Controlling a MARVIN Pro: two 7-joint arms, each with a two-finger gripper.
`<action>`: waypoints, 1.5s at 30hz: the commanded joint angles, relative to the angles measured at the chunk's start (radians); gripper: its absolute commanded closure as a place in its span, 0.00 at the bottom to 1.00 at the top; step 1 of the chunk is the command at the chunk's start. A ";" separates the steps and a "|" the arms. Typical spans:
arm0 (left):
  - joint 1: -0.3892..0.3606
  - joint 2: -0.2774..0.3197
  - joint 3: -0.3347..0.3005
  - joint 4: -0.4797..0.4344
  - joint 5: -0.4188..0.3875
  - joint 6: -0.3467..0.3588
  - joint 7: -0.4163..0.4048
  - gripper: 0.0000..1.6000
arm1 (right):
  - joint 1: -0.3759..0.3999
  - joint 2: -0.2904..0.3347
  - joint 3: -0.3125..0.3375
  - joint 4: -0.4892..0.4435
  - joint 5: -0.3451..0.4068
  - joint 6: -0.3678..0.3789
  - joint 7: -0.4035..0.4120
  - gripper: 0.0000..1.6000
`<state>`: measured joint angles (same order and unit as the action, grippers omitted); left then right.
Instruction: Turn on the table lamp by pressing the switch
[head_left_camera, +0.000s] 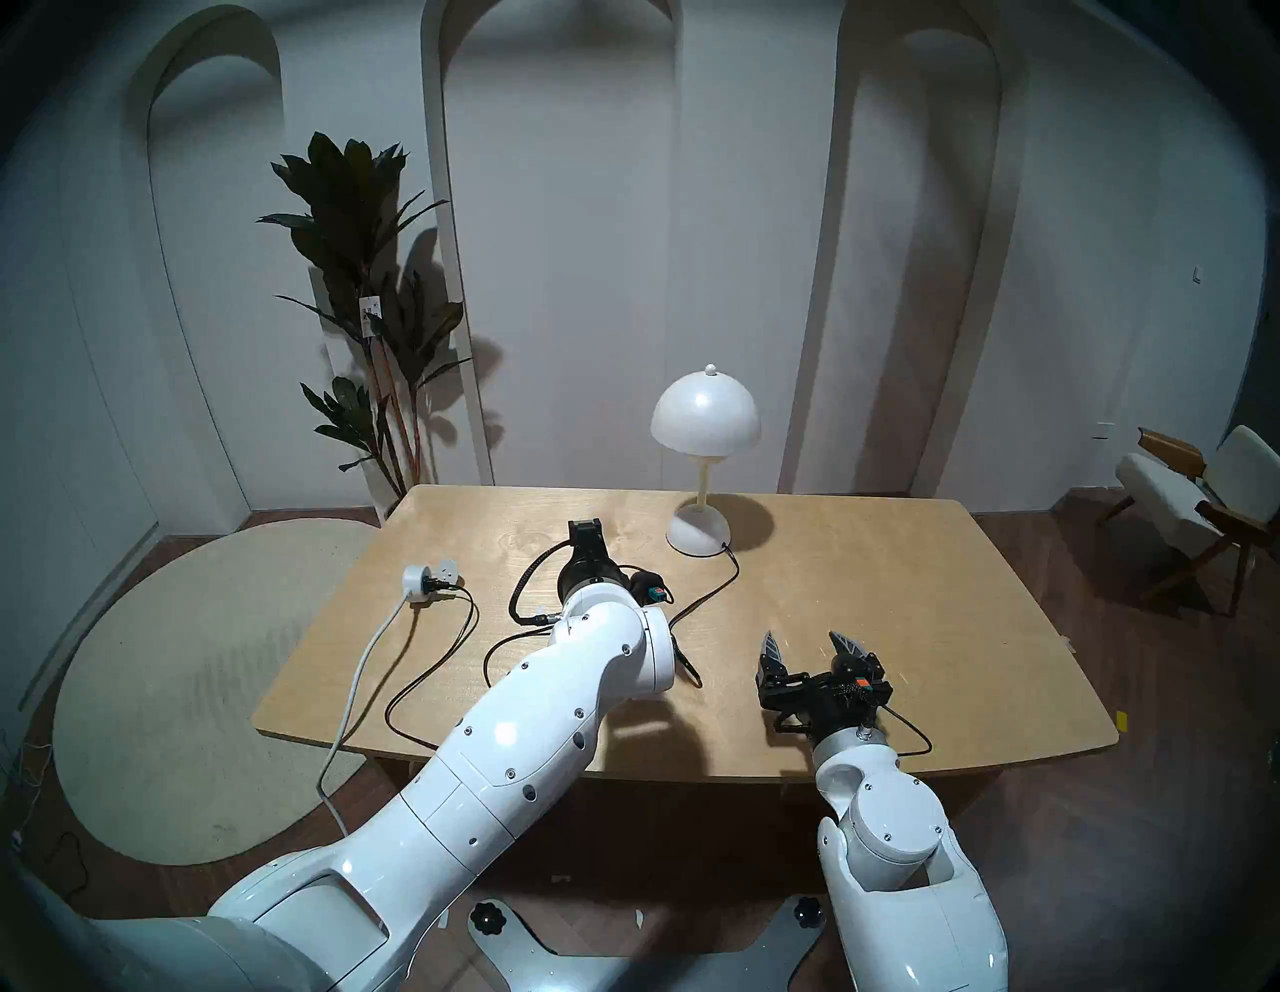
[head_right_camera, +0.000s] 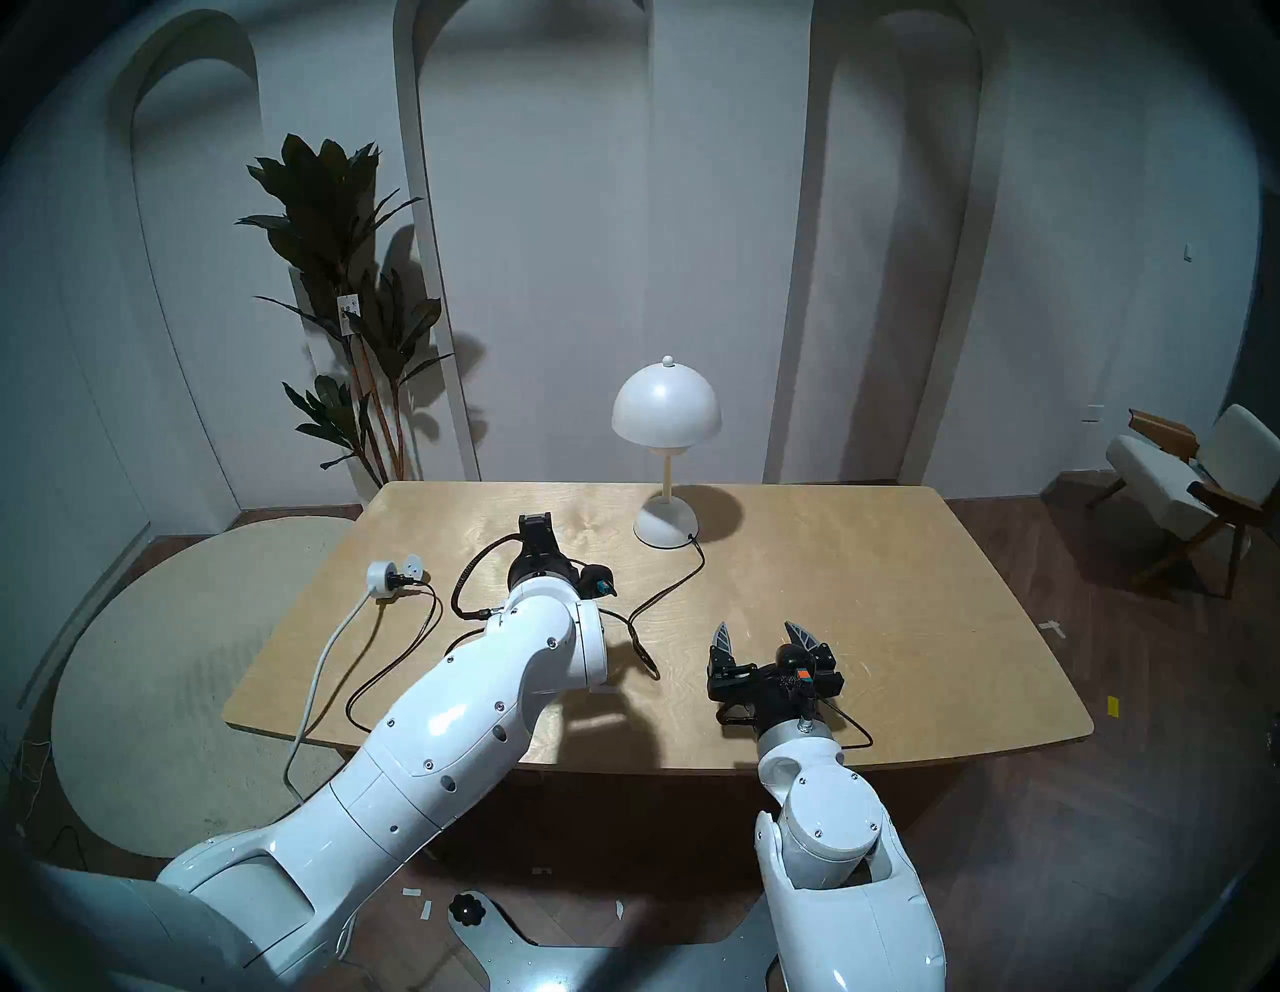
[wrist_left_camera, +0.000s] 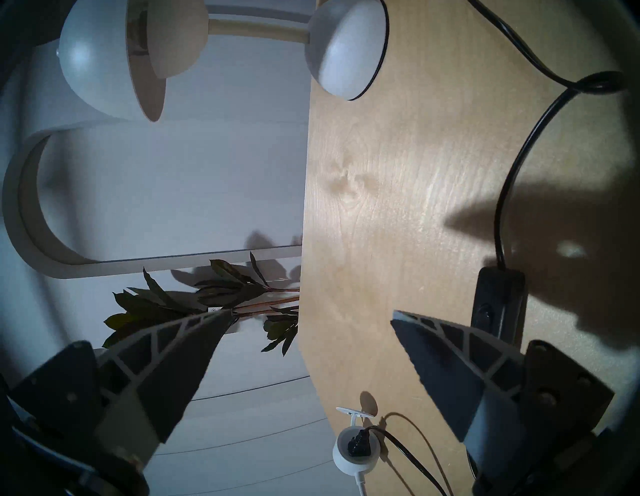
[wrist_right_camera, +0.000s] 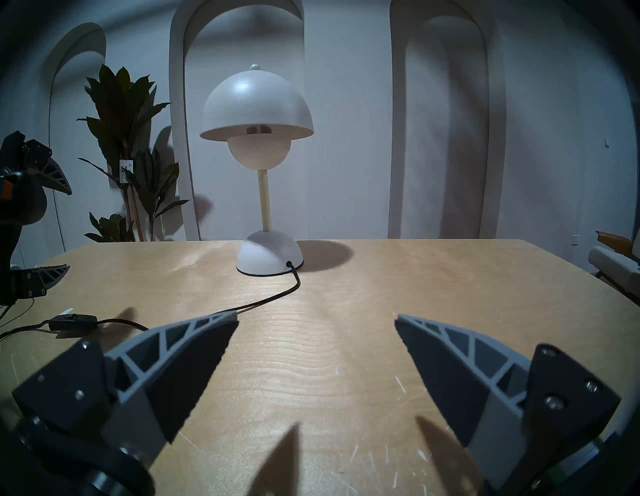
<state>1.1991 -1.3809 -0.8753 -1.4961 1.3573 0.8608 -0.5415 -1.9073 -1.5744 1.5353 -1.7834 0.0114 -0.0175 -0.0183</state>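
table (head_left_camera: 900, 623) pale wood, dim room, arched wall panels | lamp (head_left_camera: 704, 443) at far edge, unlit | switch (wrist_left_camera: 498, 304) lies under left gripper (wrist_left_camera: 308, 346), jaws wide | right gripper (head_left_camera: 810, 648) near front edge, jaws wide | plant (head_left_camera: 360, 277) at back-left

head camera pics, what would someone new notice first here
The white table lamp stands out, unlit, near the far edge of the wooden table, its black cord trailing toward the robot. The big white left arm reaches over the table's middle with its open left gripper turned on its side beside the black switch. The open right gripper hangs over the near right part of the table.
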 joint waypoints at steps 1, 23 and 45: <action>-0.006 -0.018 -0.003 0.016 -0.013 -0.016 0.039 0.00 | 0.002 0.001 -0.001 -0.024 -0.001 -0.003 0.001 0.00; -0.025 -0.047 0.023 0.121 -0.045 -0.065 0.056 0.00 | 0.002 0.001 -0.001 -0.024 -0.001 -0.003 0.001 0.00; -0.048 -0.046 -0.015 0.095 -0.080 -0.090 0.101 0.00 | 0.004 0.001 -0.001 -0.021 -0.001 -0.005 0.000 0.00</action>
<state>1.1642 -1.4510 -0.8643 -1.3025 1.2662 0.7505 -0.4576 -1.9073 -1.5744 1.5353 -1.7831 0.0114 -0.0175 -0.0184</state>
